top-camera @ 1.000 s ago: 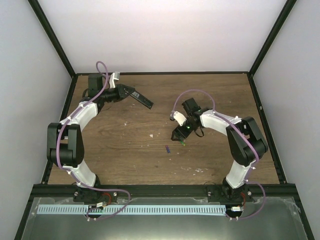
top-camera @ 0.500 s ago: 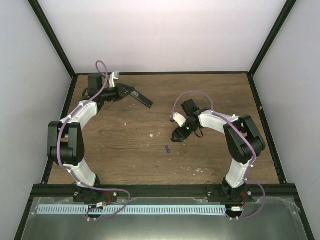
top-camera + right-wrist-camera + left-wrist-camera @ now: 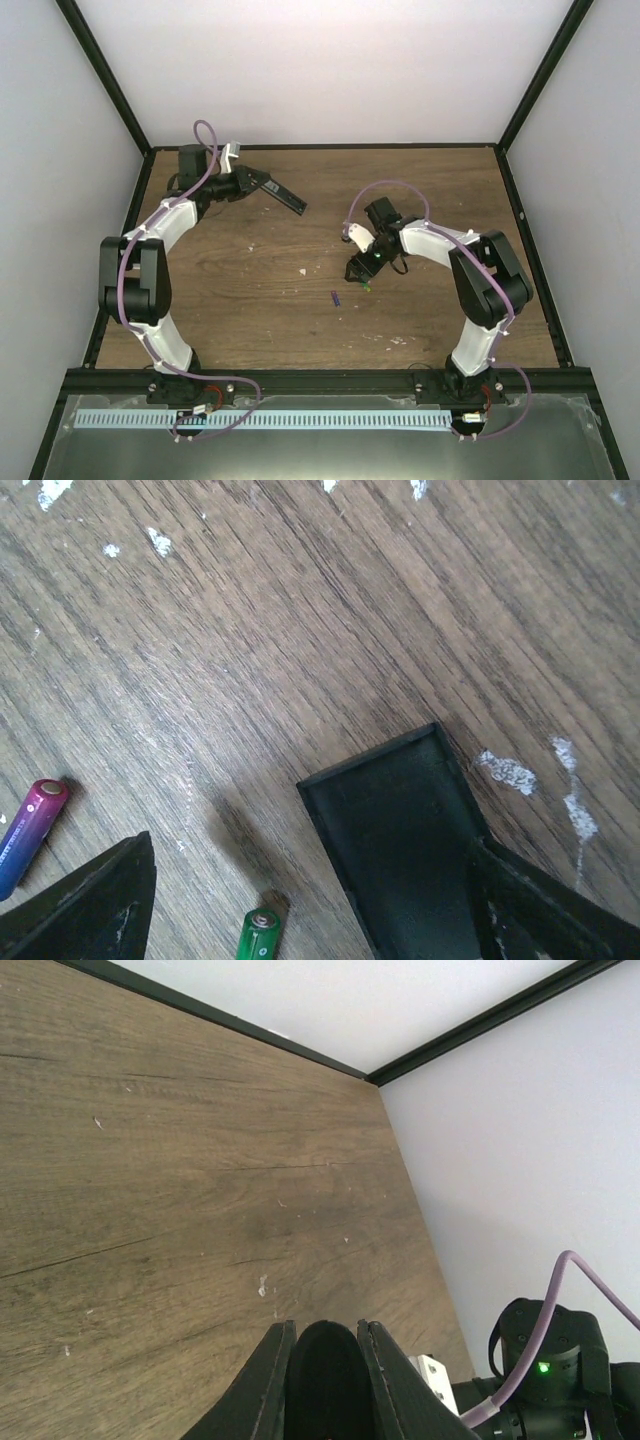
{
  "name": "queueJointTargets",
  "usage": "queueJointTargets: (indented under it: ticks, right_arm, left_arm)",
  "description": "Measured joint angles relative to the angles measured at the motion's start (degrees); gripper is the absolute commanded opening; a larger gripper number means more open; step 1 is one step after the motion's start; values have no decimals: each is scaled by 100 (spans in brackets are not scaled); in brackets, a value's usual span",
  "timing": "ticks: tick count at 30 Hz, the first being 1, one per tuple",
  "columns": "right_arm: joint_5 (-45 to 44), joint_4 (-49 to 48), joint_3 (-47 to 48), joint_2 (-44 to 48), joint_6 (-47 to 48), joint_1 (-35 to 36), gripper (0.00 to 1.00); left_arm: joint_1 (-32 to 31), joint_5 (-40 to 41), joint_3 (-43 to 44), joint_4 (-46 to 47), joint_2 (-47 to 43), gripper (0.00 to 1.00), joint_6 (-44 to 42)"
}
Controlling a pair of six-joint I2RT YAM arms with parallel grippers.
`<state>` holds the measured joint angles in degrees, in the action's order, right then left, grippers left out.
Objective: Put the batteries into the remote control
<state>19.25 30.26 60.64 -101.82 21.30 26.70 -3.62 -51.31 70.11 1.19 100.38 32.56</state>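
The left fingers (image 3: 272, 1385) are clamped on the remote control (image 3: 325, 1380); its black body fills the gap betw. them. In the top view the left fingers (image 3: 252, 183) are near the far-left corner of the worktop (image 3: 250, 300), and the remote control (image 3: 285, 198) sticks out from them. Its long axis runs diagonally, and the free end points toward the middle of the worktop and a bit toward the near edge.

The right fingers (image 3: 90, 910) stand wide apart and grip nothing. The green battery (image 3: 258, 935) lies on the worktop betw. them, closer to the finger at the picture's left. The purple-blue battery (image 3: 30, 835) lies outside the gap, beside that same finger but apart from it. A flat black piece w/ a raised rim (image 3: 395, 830) is beside the other finger; I cannot tell if they touch. From above, the right fingers (image 3: 358, 270) are right of the worktop middle, the green battery (image 3: 367, 288) is just at their near side, and the purple-blue battery (image 3: 335, 298) is a bit more to the left. In the right wrist view both batteries lie flat, w/ long axes approx. parallel.

The worktop is brown wood grain w/ white specks (image 3: 510, 772). Pale walls (image 3: 320, 70) and black frame posts (image 3: 105, 70) close it on three sides.
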Motion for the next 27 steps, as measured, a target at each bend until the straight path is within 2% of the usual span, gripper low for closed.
queueJointTargets:
  ticks: [27]
  right_arm:
    - [-168,-216,-118,129,72,0,78]
  left_arm:
    - [4,7,76,2,61,0,24]
